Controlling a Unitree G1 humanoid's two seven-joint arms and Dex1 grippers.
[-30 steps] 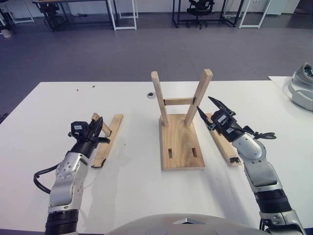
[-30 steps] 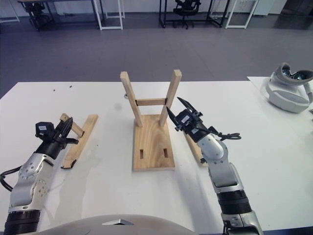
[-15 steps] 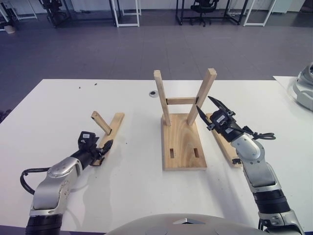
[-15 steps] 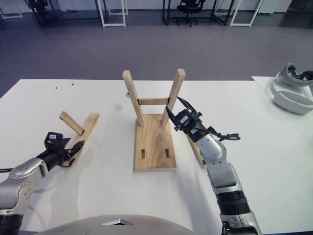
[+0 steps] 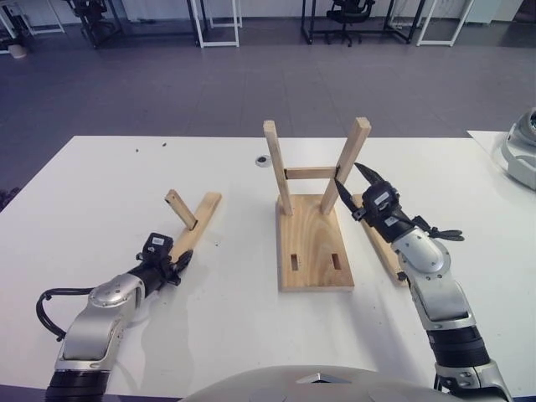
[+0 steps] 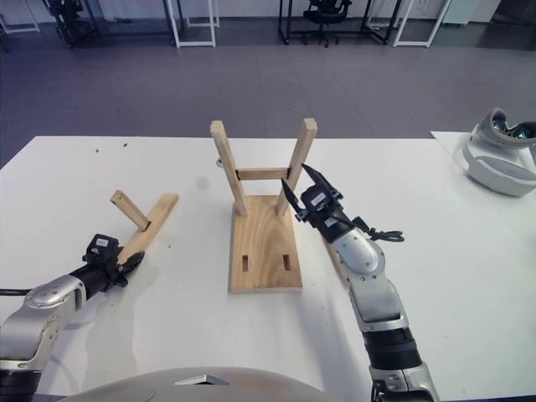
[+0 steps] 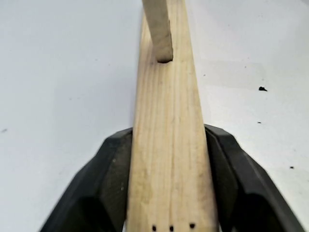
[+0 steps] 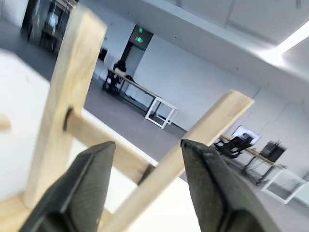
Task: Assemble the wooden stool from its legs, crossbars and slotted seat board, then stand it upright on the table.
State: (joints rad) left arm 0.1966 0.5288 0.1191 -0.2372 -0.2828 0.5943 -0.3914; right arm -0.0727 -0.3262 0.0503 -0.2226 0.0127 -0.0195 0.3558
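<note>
Seat board (image 5: pixel 314 243): lies flat on the white desk (image 5: pixel 100 193) in the middle of the frame, its long side running from near to far; two small empty slots show close to its near end
Left leg (image 5: pixel 275 167) and right leg (image 5: pixel 347 166): both stand in the far end of the seat board, just above the centre of the frame, and lean away from each other toward their tops
Crossbar (image 5: pixel 310 173): joins the two standing legs about halfway up, lying level
Loose leg (image 5: pixel 198 222): lies flat on the desk at left of centre, well apart from the seat board; a short crossbar stub (image 5: pixel 181 208) sits in it and points up at a slant
Second loose leg (image 5: pixel 381 243): lies on the desk just beside the right edge of the seat board, partly under the right arm
Left gripper (image 5: pixel 176 261): at lower left, holding the near end of the loose leg, with one finger (image 7: pixel 111 179) pressed on each long side
Right gripper (image 5: pixel 346 174): right of centre, fingers partly open, close against the right leg; I cannot tell if it touches the wood
Headset (image 5: pixel 519 151): white and grey, at the right edge of the frame
</note>
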